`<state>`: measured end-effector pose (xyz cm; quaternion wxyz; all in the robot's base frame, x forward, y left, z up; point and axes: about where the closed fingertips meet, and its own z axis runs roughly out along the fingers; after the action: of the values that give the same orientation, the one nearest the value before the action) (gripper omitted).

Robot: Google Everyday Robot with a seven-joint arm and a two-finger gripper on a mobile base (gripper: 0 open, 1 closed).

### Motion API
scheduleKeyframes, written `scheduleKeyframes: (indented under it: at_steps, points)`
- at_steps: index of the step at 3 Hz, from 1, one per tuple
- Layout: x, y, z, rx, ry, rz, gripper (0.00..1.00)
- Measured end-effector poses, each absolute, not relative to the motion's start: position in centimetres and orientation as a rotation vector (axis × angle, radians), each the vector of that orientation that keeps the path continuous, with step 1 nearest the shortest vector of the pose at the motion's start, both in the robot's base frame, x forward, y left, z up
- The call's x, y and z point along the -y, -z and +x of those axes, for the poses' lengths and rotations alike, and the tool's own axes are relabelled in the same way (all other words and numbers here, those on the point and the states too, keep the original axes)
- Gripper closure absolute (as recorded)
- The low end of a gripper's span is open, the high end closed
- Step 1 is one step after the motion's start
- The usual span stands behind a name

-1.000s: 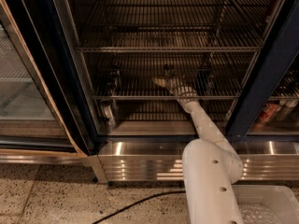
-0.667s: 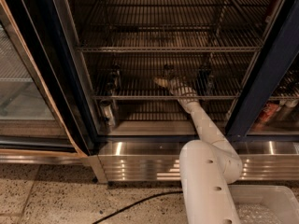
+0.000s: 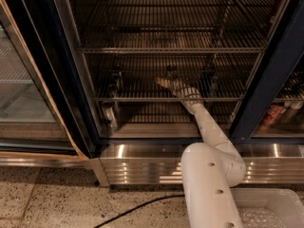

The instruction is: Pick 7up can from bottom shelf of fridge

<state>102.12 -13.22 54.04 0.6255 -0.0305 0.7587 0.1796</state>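
The 7up can (image 3: 171,73) is standing mid-rack on the bottom shelf (image 3: 137,99) of the fridge (image 3: 142,158), back from the front rail. The gripper (image 3: 165,82) is reaching in low over that rail, just in front of the can, apparently to take it from the side. It is open. A dark can (image 3: 207,80) is standing near, to the right.

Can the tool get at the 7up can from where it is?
Probably yes: the tool is inside the fridge, above the bottom shelf and right in front of the 7up can, with nothing visible between them.
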Motion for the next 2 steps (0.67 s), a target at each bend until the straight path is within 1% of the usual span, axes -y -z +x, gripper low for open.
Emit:
scheduleKeyframes:
  at_steps: [2]
  points:
    - [12.84, -53.47, 101.89, -1.757, -0.48, -0.007, 0.0]
